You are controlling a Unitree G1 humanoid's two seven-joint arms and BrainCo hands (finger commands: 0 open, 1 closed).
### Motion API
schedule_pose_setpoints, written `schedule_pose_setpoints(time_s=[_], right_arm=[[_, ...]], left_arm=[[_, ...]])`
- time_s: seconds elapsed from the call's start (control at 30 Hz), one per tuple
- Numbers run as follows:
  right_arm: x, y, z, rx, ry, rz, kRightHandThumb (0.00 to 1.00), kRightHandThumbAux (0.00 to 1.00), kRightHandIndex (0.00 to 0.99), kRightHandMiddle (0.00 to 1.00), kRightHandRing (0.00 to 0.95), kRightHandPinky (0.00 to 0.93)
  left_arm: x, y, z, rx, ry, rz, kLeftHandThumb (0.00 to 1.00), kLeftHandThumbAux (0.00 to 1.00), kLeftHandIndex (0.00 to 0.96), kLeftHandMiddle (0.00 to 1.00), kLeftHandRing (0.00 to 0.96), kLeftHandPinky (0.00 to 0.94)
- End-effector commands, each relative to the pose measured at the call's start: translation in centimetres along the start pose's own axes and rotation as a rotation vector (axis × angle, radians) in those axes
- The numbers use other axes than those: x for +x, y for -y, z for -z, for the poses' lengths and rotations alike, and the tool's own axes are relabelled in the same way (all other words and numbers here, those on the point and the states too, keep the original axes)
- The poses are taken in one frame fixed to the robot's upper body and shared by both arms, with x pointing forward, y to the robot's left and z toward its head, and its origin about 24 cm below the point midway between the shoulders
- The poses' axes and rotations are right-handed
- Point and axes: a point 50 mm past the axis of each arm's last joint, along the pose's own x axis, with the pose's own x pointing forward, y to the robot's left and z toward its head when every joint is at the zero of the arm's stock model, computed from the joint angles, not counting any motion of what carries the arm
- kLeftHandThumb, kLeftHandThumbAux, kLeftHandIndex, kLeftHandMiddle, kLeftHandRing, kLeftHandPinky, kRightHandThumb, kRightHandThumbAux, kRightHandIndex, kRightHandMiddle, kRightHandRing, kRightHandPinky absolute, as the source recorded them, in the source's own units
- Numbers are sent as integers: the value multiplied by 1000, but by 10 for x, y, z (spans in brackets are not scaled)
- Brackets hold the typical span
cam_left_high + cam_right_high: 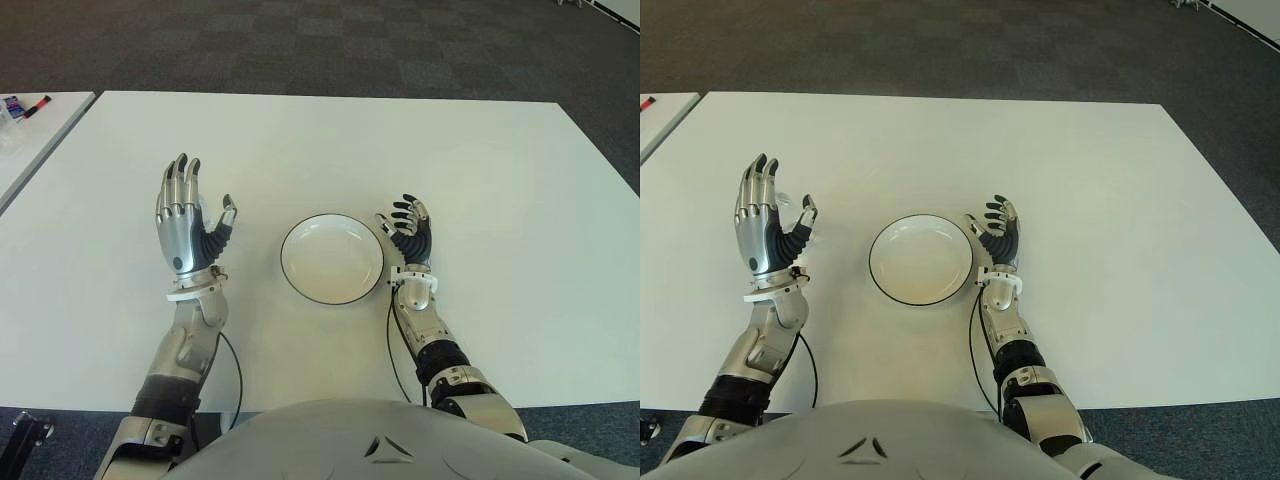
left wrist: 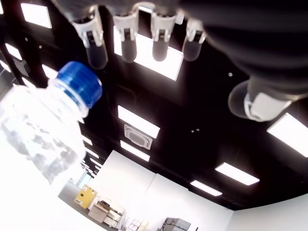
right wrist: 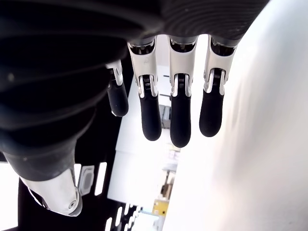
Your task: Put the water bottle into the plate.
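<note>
Torso [image 1: 330, 445]: grey shell, bottom centre of the eye views, nearest the camera.

Table [image 1: 500, 160]: white, fills the mid frame; dark carpet beyond it.

Plate [image 1: 332, 258]: white, dark rim, centre of the eye views, nothing in it.

Right hand [image 1: 410, 232]: just right of the plate, close to its rim, palm toward the plate. Fingers [image 3: 179, 120] relaxed, slightly bent, holding nothing.

Left hand [image 1: 185, 215]: left of the plate and well apart from it, raised, fingers extended upward, thumb out toward the plate. Its wrist view shows fingertips [image 2: 94, 45] spread with nothing between them: released.

Bottle [image 2: 48, 139]: clear, blue cap, plain only in the left wrist view, where it sits in the left part of the frame beside the hand, apart from the fingertips. Long axis appears near upright, slanting in that view, cap toward the fingertips. In the right eye view only a faint clear shape [image 1: 788, 205] shows past the left palm, at mid left.

Judgement: the bottle is not yet grasped. It lies on the left hand's side, so that hand is the nearer one, and the carry runs toward frame centre.
</note>
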Motion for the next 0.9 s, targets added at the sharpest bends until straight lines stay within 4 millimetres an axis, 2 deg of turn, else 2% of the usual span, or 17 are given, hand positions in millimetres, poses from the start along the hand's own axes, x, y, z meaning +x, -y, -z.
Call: schedule_pose_setpoints(time_s=[0.03,0.33,0.63,0.9], right_arm=[[-8,2,14,-14,-76,-1,715,699,191,329,366,409],[-8,1,15,-16,-82,-2,709,696,190,329,366,406],[-8,1,16,-24,-83,-9,688,696,186,330,371,410],[-8,2,16,-27,-82,-17,688,703,186,331,371,409]], left_arm=[[0,1,-2,-25,-4,-18,531,372,0,0,33,181],[1,2,-4,-42,2,-21,550,365,0,0,32,167],[1,3,-7,-45,7,-24,567,371,0,0,56,208],[0,4,-8,-48,1,-23,567,377,0,0,67,207]])
